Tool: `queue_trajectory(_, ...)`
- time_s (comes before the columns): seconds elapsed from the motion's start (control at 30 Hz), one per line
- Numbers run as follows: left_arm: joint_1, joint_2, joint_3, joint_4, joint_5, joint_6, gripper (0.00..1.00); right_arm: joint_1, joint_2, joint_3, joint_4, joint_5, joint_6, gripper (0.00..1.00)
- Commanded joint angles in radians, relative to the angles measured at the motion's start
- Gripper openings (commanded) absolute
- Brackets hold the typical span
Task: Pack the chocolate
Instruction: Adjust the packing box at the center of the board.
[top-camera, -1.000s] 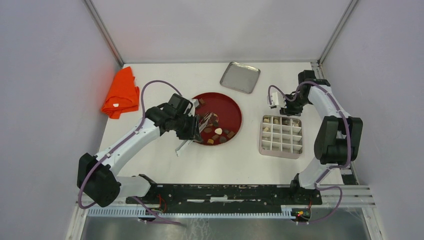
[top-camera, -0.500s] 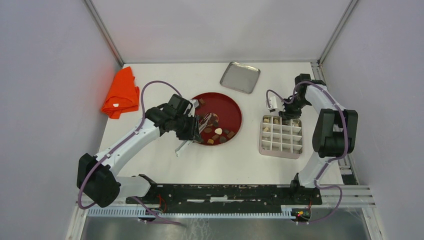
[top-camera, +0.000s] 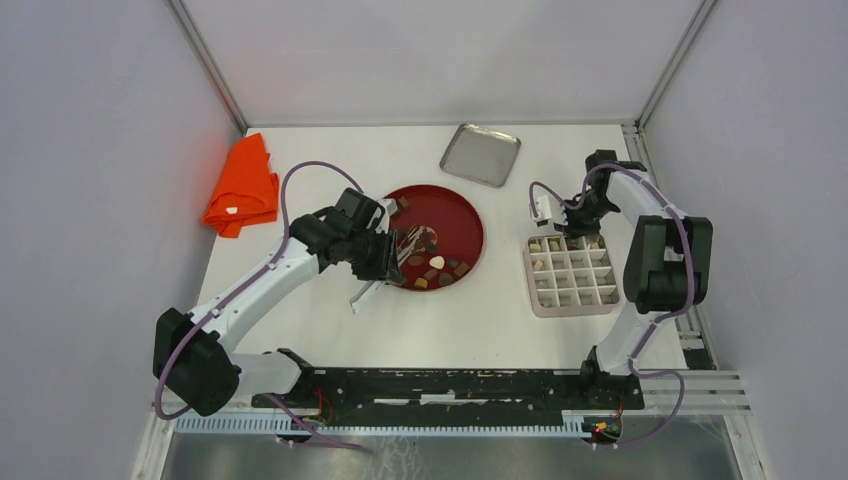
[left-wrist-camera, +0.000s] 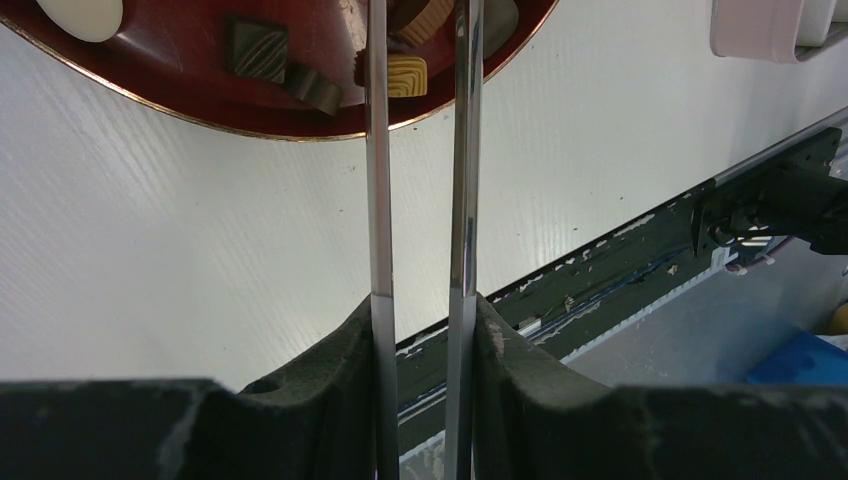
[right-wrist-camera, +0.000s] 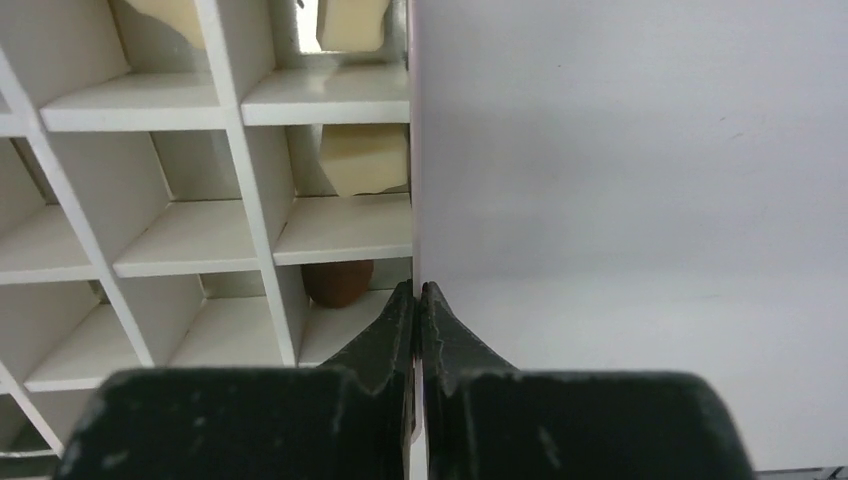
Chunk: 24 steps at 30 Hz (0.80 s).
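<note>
Several small chocolate pieces (top-camera: 435, 265), dark brown, tan and cream, lie on the red plate (top-camera: 462, 212). They also show in the left wrist view (left-wrist-camera: 405, 72). My left gripper (top-camera: 385, 255) is shut on metal tongs (left-wrist-camera: 378, 150) whose tips reach over the plate's near rim (left-wrist-camera: 200, 110). A white grid box (top-camera: 572, 280) holds a few pieces in its far row (top-camera: 550, 244). My right gripper (right-wrist-camera: 417, 290) is shut on the box's outer wall (right-wrist-camera: 412, 150), beside a brown piece (right-wrist-camera: 338, 282) and a cream piece (right-wrist-camera: 362, 158). In the top view my right gripper (top-camera: 588, 218) sits at the box's far edge.
A steel tray (top-camera: 480, 154) lies at the back centre. An orange cloth (top-camera: 242, 185) lies at the back left. Grey walls close in the table on three sides. The black rail with the arm bases (top-camera: 450, 385) runs along the near edge.
The grid box has turned and shifted a little under my right gripper, and the right arm has swung slightly. The left arm and tongs have not moved.
</note>
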Motion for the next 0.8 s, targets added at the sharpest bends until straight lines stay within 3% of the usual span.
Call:
queue_trajectory(0.0, 0.001, -0.041, 0.012, 0.021, -0.003, 0.035, 0.02, 0.005, -0.099, 0.007, -0.004, -0.005, 0.006, 0.04)
queue_trajectory(0.07, 0.001, -0.043, 0.012, 0.021, -0.003, 0.034, 0.02, 0.005, -0.139, 0.017, -0.004, -0.016, 0.028, 0.0)
queue_trajectory(0.33, 0.0, -0.051, 0.012, 0.014, -0.003, 0.034, 0.02, 0.015, -0.346, 0.027, 0.039, -0.032, 0.132, 0.0)
queue_trajectory(0.57, 0.001, -0.049, 0.024, 0.016, -0.005, 0.035, 0.02, 0.053, -0.551, -0.071, 0.169, -0.024, 0.201, 0.0)
queue_trajectory(0.77, 0.001, -0.044, 0.034, 0.036, 0.023, 0.036, 0.02, 0.154, -0.543, -0.119, 0.16, 0.01, 0.276, 0.0)
